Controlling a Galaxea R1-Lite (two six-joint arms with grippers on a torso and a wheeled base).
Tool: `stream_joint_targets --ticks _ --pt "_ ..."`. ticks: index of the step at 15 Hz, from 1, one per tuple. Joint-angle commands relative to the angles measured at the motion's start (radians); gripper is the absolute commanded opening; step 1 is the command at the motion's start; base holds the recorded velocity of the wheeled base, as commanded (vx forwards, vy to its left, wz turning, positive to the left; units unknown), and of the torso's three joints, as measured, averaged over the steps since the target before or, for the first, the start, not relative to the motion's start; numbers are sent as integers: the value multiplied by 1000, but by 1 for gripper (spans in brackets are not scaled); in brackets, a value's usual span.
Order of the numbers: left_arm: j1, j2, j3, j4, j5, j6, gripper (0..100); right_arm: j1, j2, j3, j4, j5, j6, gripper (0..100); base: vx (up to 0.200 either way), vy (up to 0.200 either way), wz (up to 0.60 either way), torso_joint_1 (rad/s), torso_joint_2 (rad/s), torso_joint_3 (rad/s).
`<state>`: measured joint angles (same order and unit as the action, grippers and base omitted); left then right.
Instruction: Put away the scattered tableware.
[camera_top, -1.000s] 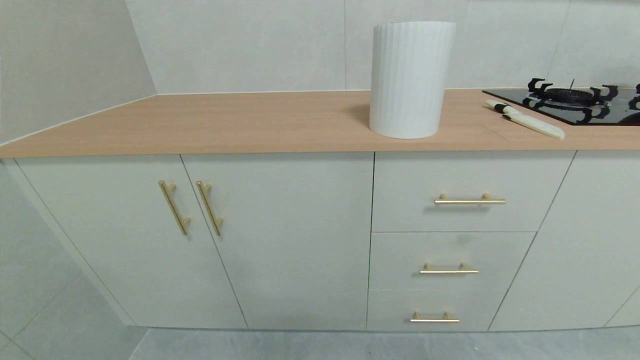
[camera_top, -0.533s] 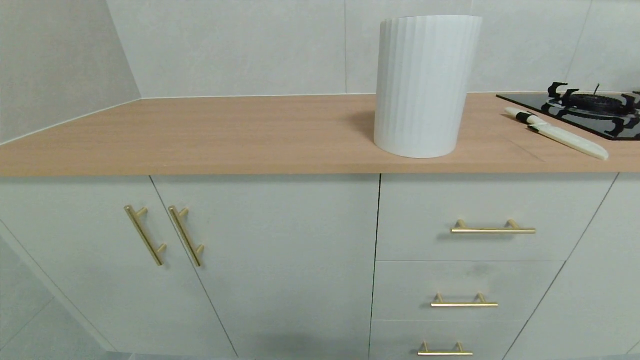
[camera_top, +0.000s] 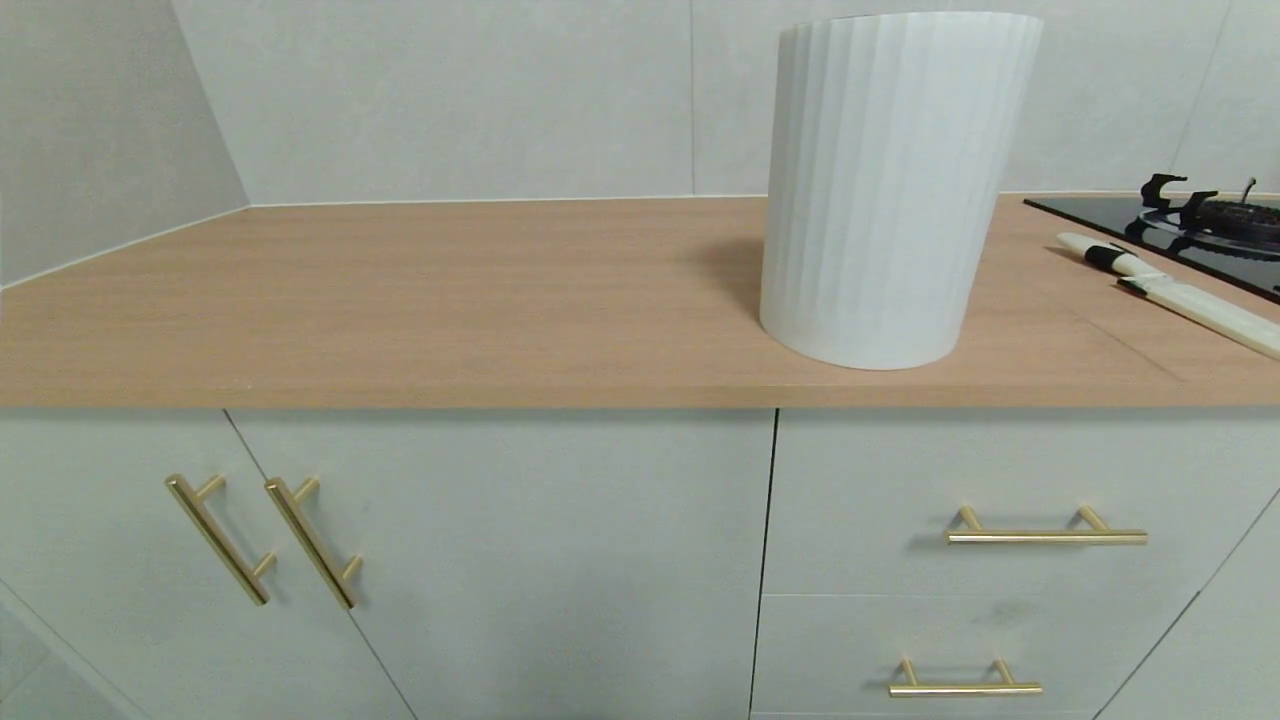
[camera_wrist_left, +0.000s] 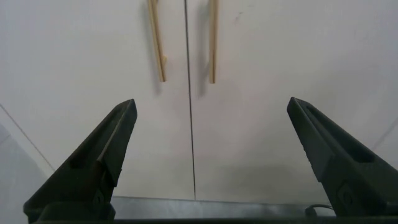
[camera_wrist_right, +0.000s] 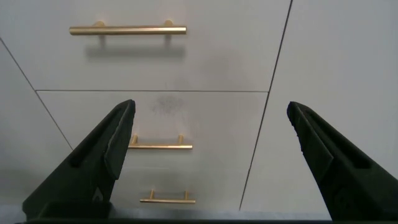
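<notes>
Left gripper (camera_wrist_left: 210, 106): jaws spread wide, nothing between them, faced at the paired door handles (camera_wrist_left: 213, 43) below and to the left of the white ribbed canister (camera_top: 885, 190). Right gripper (camera_wrist_right: 210, 106): jaws likewise wide apart and empty, faced at the drawer fronts (camera_wrist_right: 205, 62) directly beneath the canister. The canister is stood upright on the table (camera_top: 450, 300). The knife (camera_top: 1175, 297) is laid flat to the canister's right, apart from it, beside the hob (camera_top: 1215, 245). The knife is judged light, stiff and smooth, its pale blade sharp and possibly brittle. It is best taken across the handle, near the black band, with a low pinch.
</notes>
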<state>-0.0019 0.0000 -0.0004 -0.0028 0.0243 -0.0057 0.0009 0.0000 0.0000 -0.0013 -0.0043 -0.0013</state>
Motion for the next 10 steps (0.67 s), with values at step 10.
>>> stream_joint_targets --ticks 10 --pt "0 2 0 0 0 0 100 1 2 0 0 0 0 100 0 0 -60 1 0 0"
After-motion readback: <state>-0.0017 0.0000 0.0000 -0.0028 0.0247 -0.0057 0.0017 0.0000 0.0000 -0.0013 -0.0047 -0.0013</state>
